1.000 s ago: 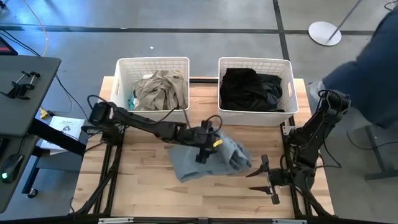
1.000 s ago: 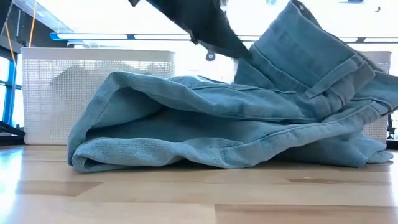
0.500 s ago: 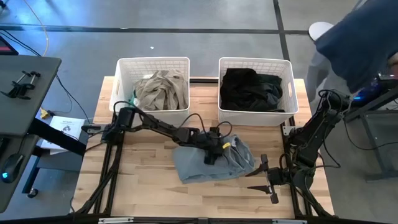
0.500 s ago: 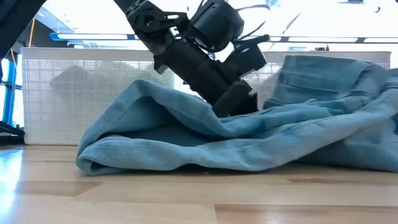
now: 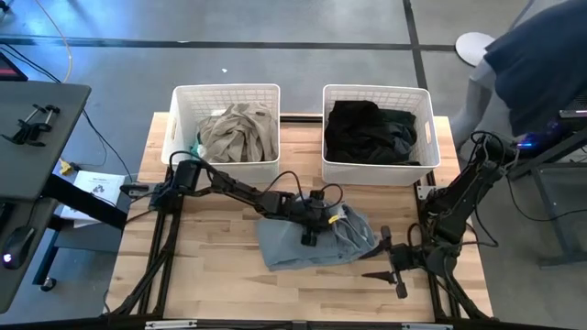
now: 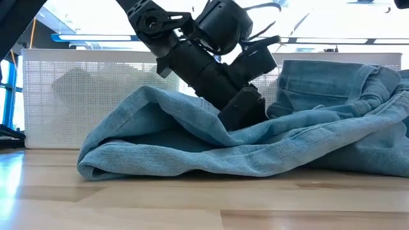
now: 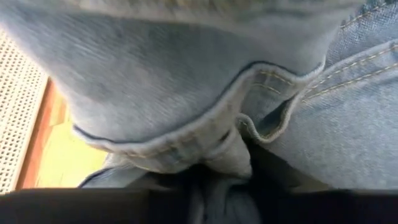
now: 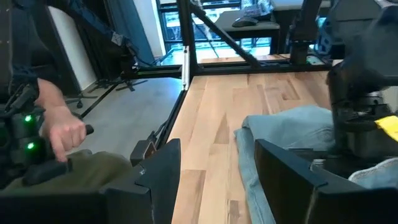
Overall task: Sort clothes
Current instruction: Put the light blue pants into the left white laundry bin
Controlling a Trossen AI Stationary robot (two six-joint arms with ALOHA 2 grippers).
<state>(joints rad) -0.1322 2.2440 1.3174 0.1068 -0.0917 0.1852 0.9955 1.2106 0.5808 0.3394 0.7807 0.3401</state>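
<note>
Seemingly pinched: rumpled denim garment (image 5: 316, 240), left gripper (image 5: 312, 234).

Even overhead light falls on the bench (image 5: 211, 266), with soft shadows. In the low view, bright windows behind the baskets (image 6: 96, 89) glare white. The left wrist view shows the denim (image 7: 186, 81) blurred, too close to focus.

Denim garment (image 5: 316, 240): you see light blue, pale stitching, below the baskets.
Left basket (image 5: 180, 119): white lattice; beige clothing (image 5: 237, 133), a teal scrap (image 5: 194, 148).
Right basket (image 5: 427, 128): white lattice; your black clothes (image 5: 371, 130).
Table (image 5: 215, 275): pale wood grain.
</note>
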